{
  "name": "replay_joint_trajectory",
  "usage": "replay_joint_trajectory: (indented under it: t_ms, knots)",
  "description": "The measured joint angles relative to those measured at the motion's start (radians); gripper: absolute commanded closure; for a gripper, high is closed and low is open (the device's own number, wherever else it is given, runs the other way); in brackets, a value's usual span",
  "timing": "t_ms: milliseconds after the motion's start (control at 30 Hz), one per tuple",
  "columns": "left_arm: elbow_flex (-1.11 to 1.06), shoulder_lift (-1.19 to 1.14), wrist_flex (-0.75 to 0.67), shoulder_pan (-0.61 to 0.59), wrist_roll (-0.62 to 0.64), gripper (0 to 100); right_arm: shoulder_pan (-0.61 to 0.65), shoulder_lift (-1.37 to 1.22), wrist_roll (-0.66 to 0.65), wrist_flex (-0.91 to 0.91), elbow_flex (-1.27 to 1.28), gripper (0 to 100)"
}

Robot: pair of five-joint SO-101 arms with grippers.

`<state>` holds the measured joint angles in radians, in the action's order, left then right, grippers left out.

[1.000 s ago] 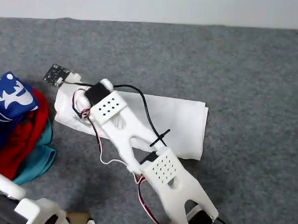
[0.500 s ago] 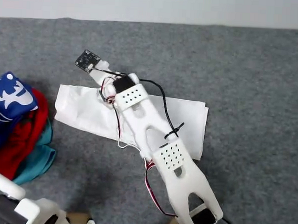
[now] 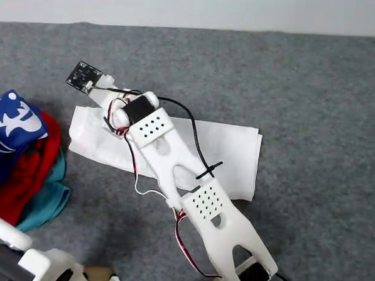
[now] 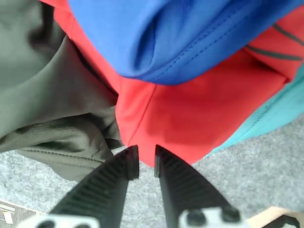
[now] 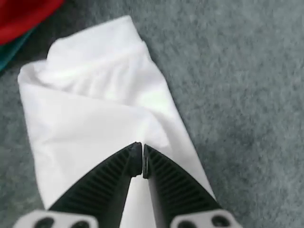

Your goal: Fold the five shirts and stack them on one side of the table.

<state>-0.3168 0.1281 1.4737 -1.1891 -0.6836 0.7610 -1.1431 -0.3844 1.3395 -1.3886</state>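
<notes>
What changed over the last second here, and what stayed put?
The right gripper swung over the white shirt, first away from the shirt pile, then partway back toward it. Nothing visibly grasped or released. White shirt, pile and left arm kept their places.

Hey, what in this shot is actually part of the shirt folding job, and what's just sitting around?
Part of the job: white shirt, lying under the right tool; blue shirt, red shirt, teal shirt and dark shirt, heaped by the left tool.
Just there: grey table cover; pale wall behind.
</notes>
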Motion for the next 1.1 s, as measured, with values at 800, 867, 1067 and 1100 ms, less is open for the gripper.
replay_joint_trajectory:
  t_ms: [800,867,1067,1100]
  knots:
    - [0.0,0.0,0.0,0.0,0.0,93,-0.061,-0.104,-0.002,0.095,-0.236,98.8]
    - [0.002,0.0,0.0,0.0,0.0,93,-0.066,-0.083,-0.002,0.169,-0.236,98.8]
    - [0.089,0.0,0.078,0.0,0.0,93,-0.147,-0.032,0.006,0.379,-0.236,98.9]
    - [0.107,0.0,0.094,0.0,0.0,93,-0.158,-0.025,0.031,0.404,-0.236,98.7]
